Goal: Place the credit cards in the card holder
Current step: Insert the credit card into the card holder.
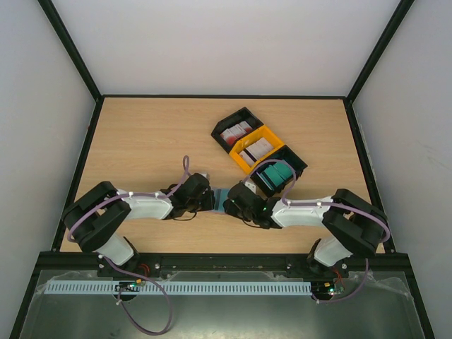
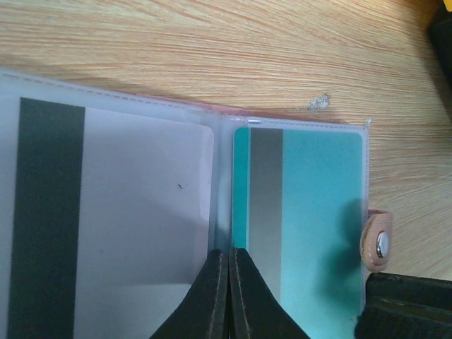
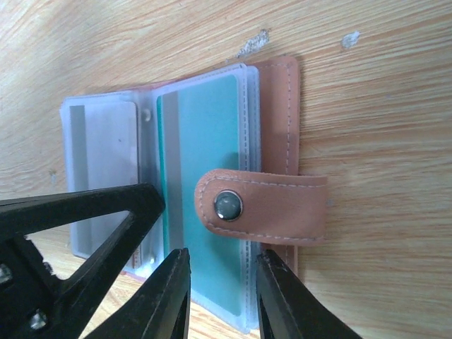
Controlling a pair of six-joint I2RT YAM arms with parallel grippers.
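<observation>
One teal plastic card (image 3: pixel 205 127) sits in the reddish-brown leather card holder (image 3: pixel 279 106); left gripper (image 2: pixel 228 251) clenched, right gripper (image 3: pixel 225 254) released; next, fetch another at 1 o'clock.

Left gripper (image 1: pixel 203 194) and right gripper (image 1: pixel 236 201) meet head-on near the front edge of the wooden table (image 1: pixel 141 134), a teal strip of the card in the holder (image 1: pixel 219 200) showing between them. Beyond the right arm, a diagonal row: far black tray (image 1: pixel 219 131) with red-and-white credit cards (image 1: pixel 233 134), yellow tray (image 1: pixel 240 164) with whitish-grey credit cards (image 1: pixel 256 149), near black tray (image 1: pixel 297 164) with teal credit cards (image 1: pixel 274 176)
</observation>
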